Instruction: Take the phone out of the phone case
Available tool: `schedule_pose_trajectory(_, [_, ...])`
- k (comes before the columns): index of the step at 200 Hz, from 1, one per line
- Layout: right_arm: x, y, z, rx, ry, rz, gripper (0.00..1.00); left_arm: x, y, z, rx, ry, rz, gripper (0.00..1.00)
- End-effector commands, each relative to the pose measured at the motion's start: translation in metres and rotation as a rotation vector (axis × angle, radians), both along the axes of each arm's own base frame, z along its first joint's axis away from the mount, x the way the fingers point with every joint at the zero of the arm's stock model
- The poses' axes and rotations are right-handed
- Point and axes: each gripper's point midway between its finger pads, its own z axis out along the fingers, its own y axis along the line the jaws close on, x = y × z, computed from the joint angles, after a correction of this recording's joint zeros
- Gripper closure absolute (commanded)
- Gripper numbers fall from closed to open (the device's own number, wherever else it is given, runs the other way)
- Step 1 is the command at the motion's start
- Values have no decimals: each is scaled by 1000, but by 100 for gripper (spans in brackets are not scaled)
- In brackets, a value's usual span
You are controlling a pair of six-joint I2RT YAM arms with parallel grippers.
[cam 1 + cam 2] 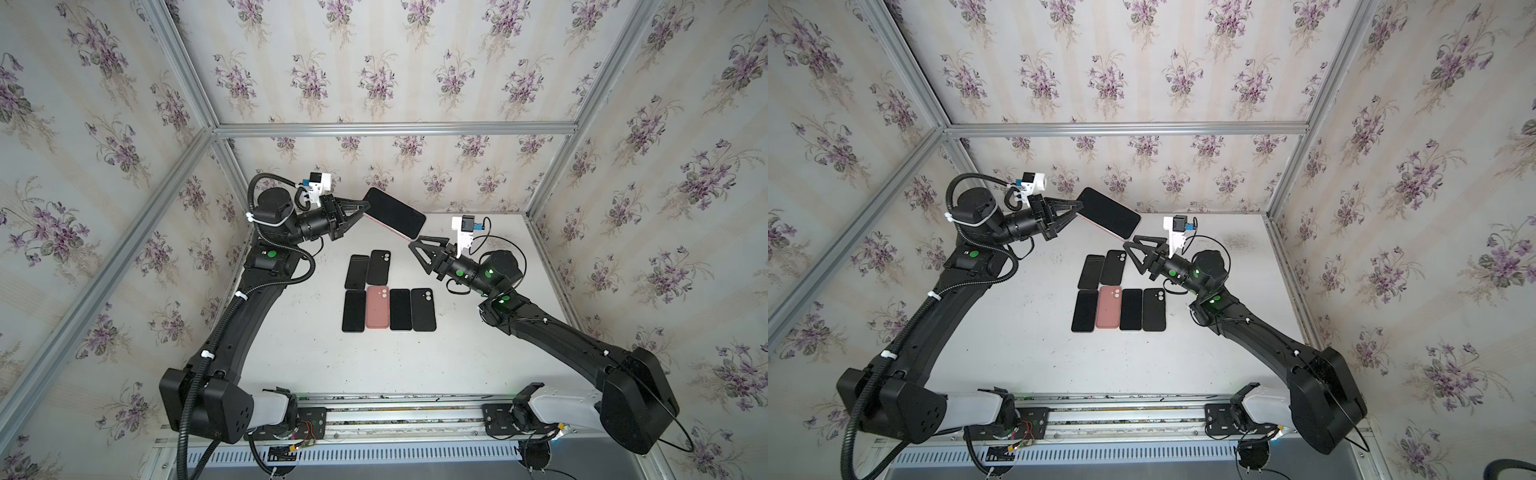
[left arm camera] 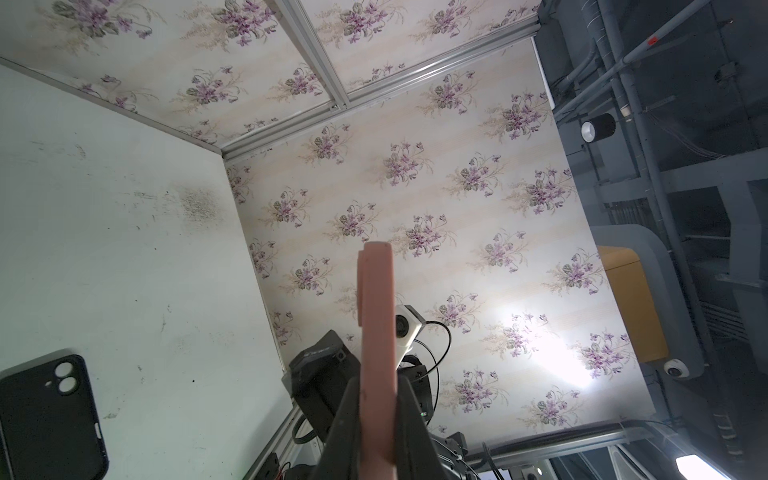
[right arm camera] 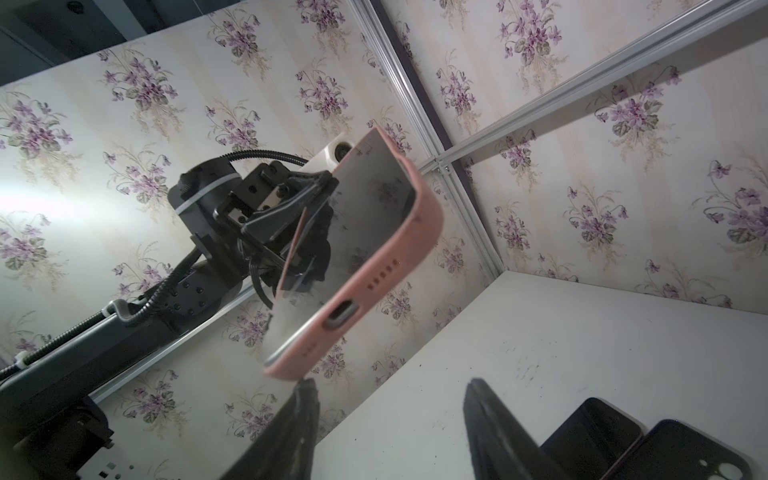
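- Black is the colour of most of what lies nearest us: spare phones and cases (image 1: 400, 309), one of them pink, flat in two rows on the white tabletop (image 1: 478, 365). We judge that they play no part in the coming move.
- Next out, the right pincer (image 3: 387, 392) stands partly open with nothing between its fingers, pointing at the raised phone.
- Just beyond it the phone (image 1: 395, 212) hangs in the air above the tabletop, seated in its pink phone case (image 3: 399, 266).
- The charging-port end faces the right pincer. The nearest corner of that end sits just past one fingertip (image 3: 301, 399), beside the gap rather than inside it.
- In both top views the phone's long axis runs from that free end, back and across, to the left pincer.
- Farthest from us, the left pincer (image 1: 368, 208) is clamped tight on the other short end, gripping phone and case together through their thickness.
- We judge the right arm to be the nearer one to the free end. The next move turns on shifting it sideways, so that this end comes between its fingers before any peeling of the case begins.
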Motion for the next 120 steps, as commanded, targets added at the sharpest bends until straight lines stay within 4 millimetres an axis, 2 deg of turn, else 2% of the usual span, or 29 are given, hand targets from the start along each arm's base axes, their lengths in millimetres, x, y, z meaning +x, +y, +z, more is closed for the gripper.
schedule_pose_trajectory(1, [2,2,-7,-66,-35,-39,42,-8,-5,22,-62,-39,-44,100])
schedule_pose_trajectory(35, [8,-1,0,-50,-62,-75,41,-8,-11,17,-38,-32,-52,100])
schedule_pose_trajectory(67, [-5,-8,8,-1,-104,-64,33,-2,-9,16,-54,0,-23,100])
schedule_pose_trajectory(91, [-21,-6,27,57,-128,7,31,6,-8,7,-77,62,2,100])
schedule_pose_trajectory(120, [-23,-16,49,162,-134,-14,30,9,-7,0,-98,93,9,100])
